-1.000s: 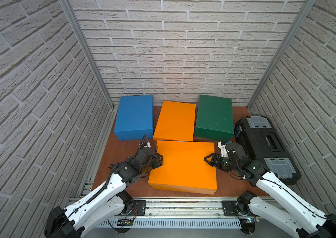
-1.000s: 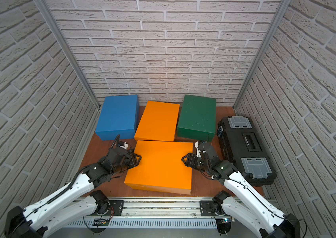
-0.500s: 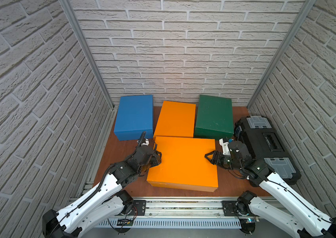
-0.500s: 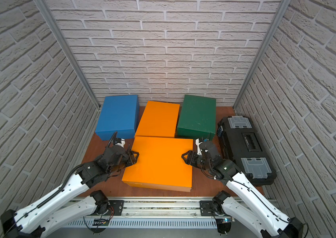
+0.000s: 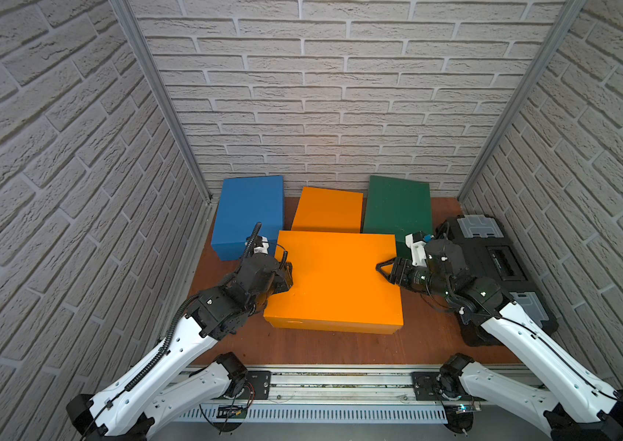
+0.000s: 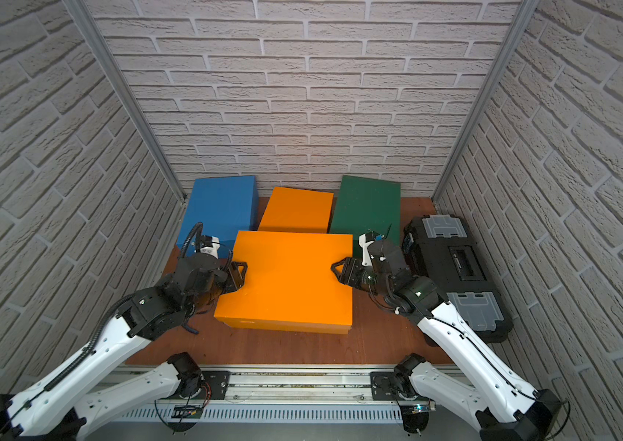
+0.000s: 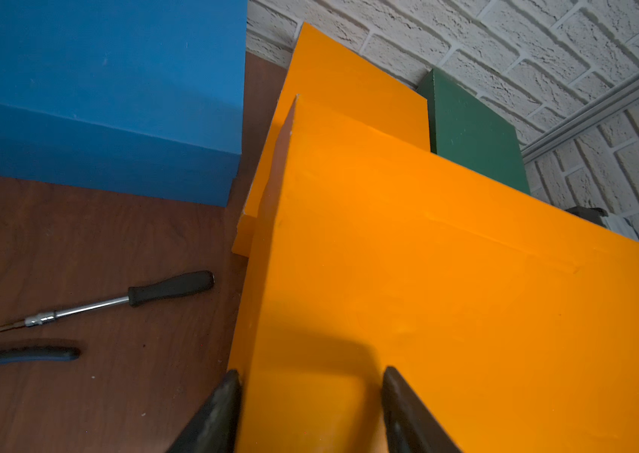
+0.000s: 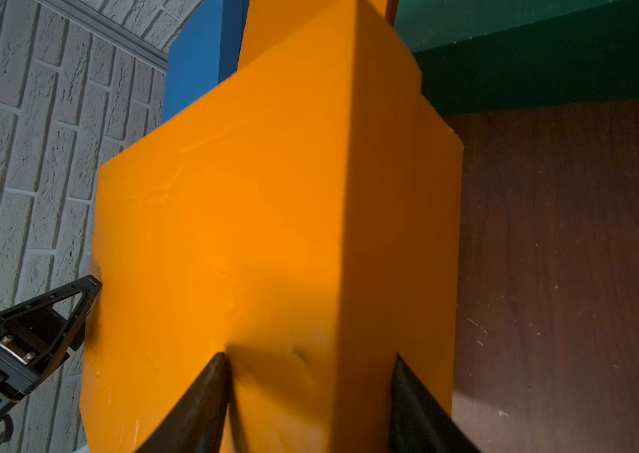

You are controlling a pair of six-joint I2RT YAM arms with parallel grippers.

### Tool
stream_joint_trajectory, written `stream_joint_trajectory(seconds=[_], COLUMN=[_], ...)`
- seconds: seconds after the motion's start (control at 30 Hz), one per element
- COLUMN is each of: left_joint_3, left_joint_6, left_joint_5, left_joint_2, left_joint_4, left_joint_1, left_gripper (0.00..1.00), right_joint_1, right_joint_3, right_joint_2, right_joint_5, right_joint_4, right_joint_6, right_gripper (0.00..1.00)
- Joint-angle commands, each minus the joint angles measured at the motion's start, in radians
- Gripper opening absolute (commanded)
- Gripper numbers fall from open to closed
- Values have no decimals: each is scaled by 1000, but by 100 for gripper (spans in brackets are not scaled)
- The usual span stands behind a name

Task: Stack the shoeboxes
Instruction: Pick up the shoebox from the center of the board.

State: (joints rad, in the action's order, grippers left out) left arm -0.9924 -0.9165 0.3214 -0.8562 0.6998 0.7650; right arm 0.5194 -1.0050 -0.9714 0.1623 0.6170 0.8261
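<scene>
Checking the count: is any shoebox seated on another yet?

— None confirmed. The blue box (image 5: 249, 214), the back orange box (image 5: 327, 208) and the green box (image 5: 398, 204) sit side by side on the desk (image 5: 340, 347) along the rear wall, each with nothing resting on it.

Where is the fourth?

— The front orange box (image 5: 334, 282) lies crosswise to that row and looks raised off the desk. In the left wrist view its far edge overlaps the near edge of the back orange box. Whether the two touch, I cannot tell.

State of the claws?

— The left claw (image 5: 287, 273) is clamped on the left end of the front orange box, its fingers (image 7: 224, 412) straddling that end. The right claw (image 5: 380, 269) is clamped likewise on the right end. Both arms carry the one box between them.

Anything else present?

— A black toolbox (image 5: 493, 259) stands at the right, just beside the green box. A screwdriver (image 7: 114, 302) lies loose on the desk near the blue box, seen only in the left wrist view.

Assessment?

— The first placement is under way and not finished. Judged remaining: move this box fully over the back orange box, set it down square and let go. The blue and green boxes then have to be added. The task is at an early stage.
</scene>
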Motion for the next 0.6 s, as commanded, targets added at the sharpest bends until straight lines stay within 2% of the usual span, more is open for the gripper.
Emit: stream_joint_trajectory(seconds=[0.0, 0.13, 0.33, 0.43, 0.57], left_joint_3=[-91, -126, -160, -178, -214], left_joint_6=[61, 89, 126, 127, 88], left_joint_5=[-215, -269, -369, -441, -560], left_joint_2=[-27, -60, -149, -222, -355], left_joint_4=[-302, -332, -398, -451, -555], left_joint_1=[30, -50, -192, -275, -378], left_gripper=[56, 56, 53, 53, 52], right_joint_1=[59, 35, -56, -107, -148], right_joint_3=[-60, -156, -256, -304, -415], right_joint_2=[-94, -198, -363, -467, -625], right_joint_5=[158, 189, 274, 343, 370], right_joint_4=[-116, -106, -166, -223, -242], right_joint_6=[-89, -128, -142, -118, -129], right_gripper=[42, 41, 40, 39, 37])
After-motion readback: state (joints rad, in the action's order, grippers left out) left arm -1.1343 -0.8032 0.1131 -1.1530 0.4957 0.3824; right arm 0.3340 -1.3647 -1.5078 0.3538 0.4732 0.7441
